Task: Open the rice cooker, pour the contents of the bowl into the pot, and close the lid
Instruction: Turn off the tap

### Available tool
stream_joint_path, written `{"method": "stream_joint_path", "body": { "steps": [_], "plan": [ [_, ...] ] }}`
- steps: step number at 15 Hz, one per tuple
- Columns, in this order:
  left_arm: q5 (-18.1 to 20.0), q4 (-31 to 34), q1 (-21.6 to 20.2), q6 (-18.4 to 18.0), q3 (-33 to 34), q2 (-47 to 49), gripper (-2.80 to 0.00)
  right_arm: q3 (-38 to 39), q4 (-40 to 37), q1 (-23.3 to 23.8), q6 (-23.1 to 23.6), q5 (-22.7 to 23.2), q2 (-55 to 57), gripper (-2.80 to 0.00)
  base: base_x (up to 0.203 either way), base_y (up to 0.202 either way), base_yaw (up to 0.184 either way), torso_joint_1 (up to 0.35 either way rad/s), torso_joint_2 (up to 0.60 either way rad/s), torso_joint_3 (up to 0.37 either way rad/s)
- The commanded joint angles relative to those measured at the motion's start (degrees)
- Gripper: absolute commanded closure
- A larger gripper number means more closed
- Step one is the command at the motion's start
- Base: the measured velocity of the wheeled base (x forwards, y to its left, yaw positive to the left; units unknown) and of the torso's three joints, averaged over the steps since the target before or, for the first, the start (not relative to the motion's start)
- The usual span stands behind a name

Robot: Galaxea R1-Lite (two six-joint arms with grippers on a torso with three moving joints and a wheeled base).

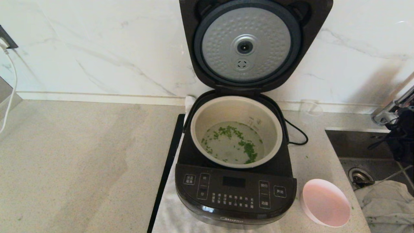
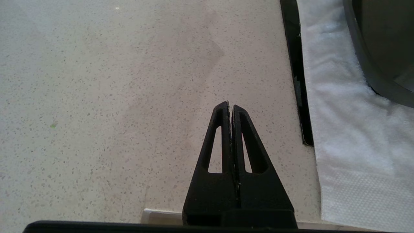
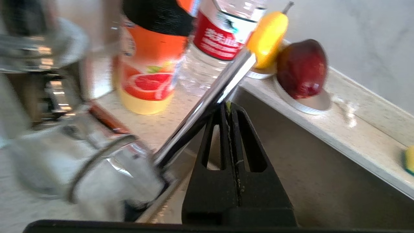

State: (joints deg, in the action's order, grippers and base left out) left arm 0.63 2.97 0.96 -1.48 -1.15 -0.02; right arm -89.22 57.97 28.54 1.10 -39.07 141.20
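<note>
The black rice cooker point(image 1: 234, 191) stands on a white towel with its lid point(image 1: 249, 45) swung fully up, the dimpled silver disc facing me. The cream pot point(image 1: 233, 110) inside holds chopped green bits in clear liquid point(image 1: 245, 147). The pale pink bowl point(image 1: 326, 202) sits on the counter right of the cooker's front, with nothing showing in it and no gripper on it. My left gripper point(image 2: 230, 106) is shut and empty over bare counter, left of the cooker point(image 2: 381, 48). My right gripper point(image 3: 229, 105) is shut beside the faucet spout over the sink, with a green speck at its tips.
A sink point(image 1: 365, 145) with a faucet point(image 1: 393, 103) and a crumpled cloth point(image 1: 385, 197) lies to the right. A clear cup point(image 1: 310, 110) and power cord point(image 1: 297, 132) are behind the cooker. Bottles point(image 3: 148, 64) and a red fruit point(image 3: 302, 68) line the sink ledge.
</note>
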Motion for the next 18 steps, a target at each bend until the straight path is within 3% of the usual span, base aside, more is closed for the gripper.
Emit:
{"method": "stream_joint_path", "body": {
  "steps": [1, 10, 18],
  "plan": [
    [-0.02, 0.01, 0.00, -0.02, 0.00, 0.00, 0.00, -0.25, 0.47, -0.24, -0.04, 0.59, -0.23, 0.00, 0.000, 0.000, 0.000, 0.000, 0.00, 0.000],
    [0.05, 0.01, 0.00, -0.02, 0.00, -0.06, 0.00, 0.02, 1.00, -2.18, 0.13, 0.75, -1.64, 0.00, 0.000, 0.000, 0.000, 0.000, 0.00, 0.000],
    [0.02, 0.01, 0.00, -0.02, 0.00, 0.00, 0.00, 5.12, 3.46, -4.37, 0.13, 0.49, -4.80, 0.00, 0.000, 0.000, 0.000, 0.000, 0.00, 0.000]
  ]
}}
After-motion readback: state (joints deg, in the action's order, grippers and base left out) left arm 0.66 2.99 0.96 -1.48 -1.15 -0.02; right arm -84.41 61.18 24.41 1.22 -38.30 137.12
